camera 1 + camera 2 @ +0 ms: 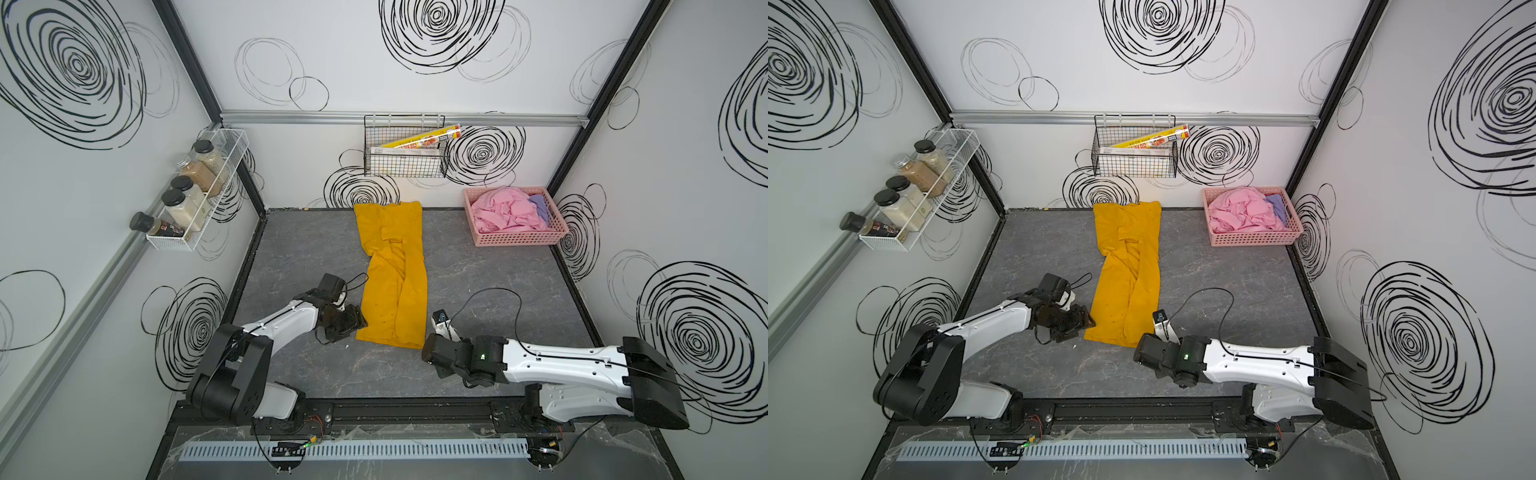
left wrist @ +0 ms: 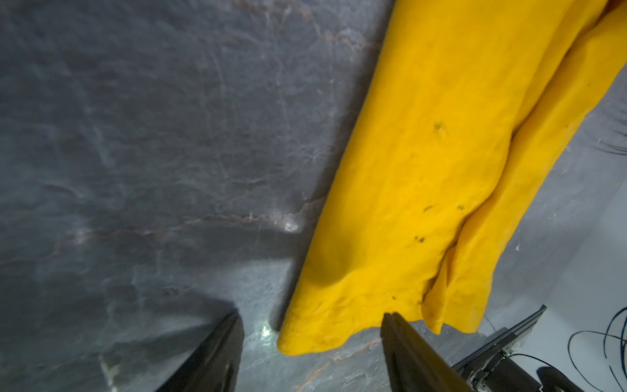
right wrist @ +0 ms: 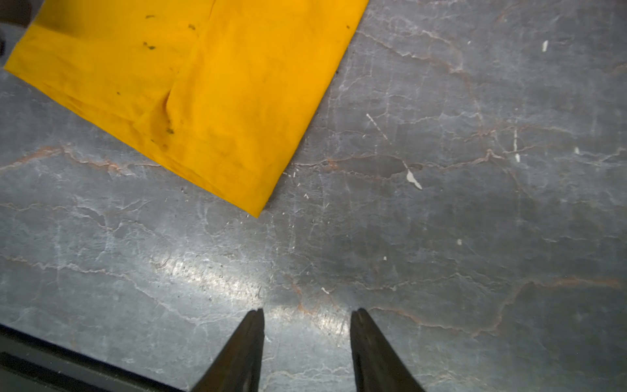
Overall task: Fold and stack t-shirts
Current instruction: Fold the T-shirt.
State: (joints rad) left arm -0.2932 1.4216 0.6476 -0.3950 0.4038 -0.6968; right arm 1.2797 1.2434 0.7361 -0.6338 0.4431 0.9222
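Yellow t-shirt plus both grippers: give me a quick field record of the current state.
yellow t-shirt: flat on table, sides folded in to a long wrinkled strip, not yet folded crosswise
left gripper: open, jaws either side of the strip's near corner, not closed on it
right gripper: open over bare table, short of the other near corner
pink t-shirt: crumpled in pink basket
purple t-shirt: in same basket, mostly hidden
shirts stacked: none
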